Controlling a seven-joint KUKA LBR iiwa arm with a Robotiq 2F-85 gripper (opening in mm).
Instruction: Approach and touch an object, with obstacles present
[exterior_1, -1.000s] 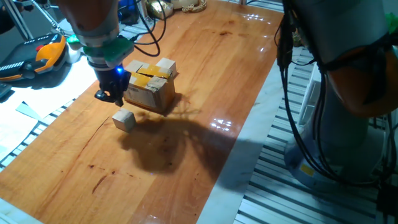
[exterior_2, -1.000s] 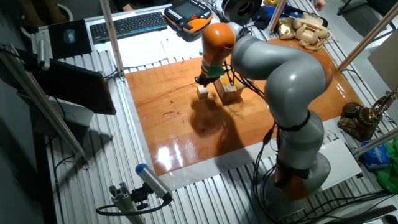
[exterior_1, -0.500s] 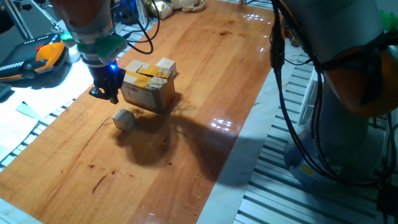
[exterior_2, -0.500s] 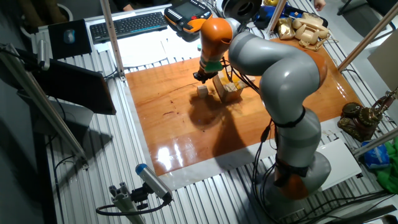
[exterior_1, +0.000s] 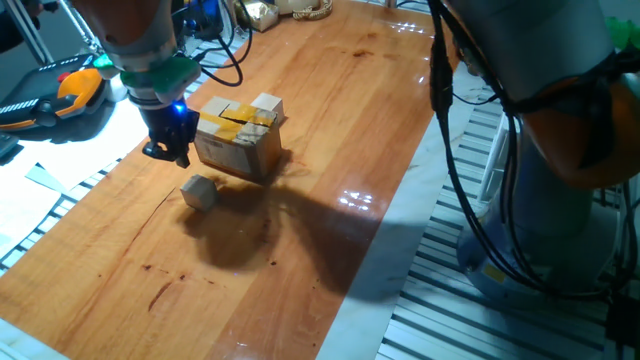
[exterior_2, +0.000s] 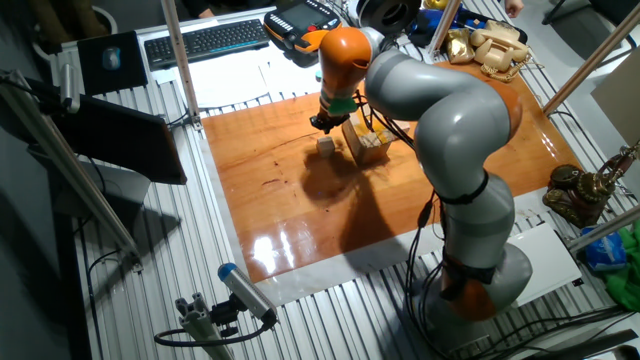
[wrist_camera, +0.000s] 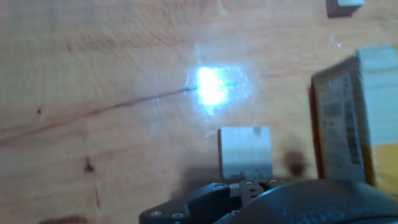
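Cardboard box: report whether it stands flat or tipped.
Flat. The cardboard box rests on the table, taped top facing up.

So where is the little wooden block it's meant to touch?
In one fixed view, the wooden cube sits alone on the table, just in front of the cardboard box.

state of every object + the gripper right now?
gripper: above the table, left of the box, holding nothing; open or shut unclear
wooden cube: flat on the table, untouched, apart from the box
cardboard box: closed, taped, resting on the table
cream cube: resting beside the box's far end
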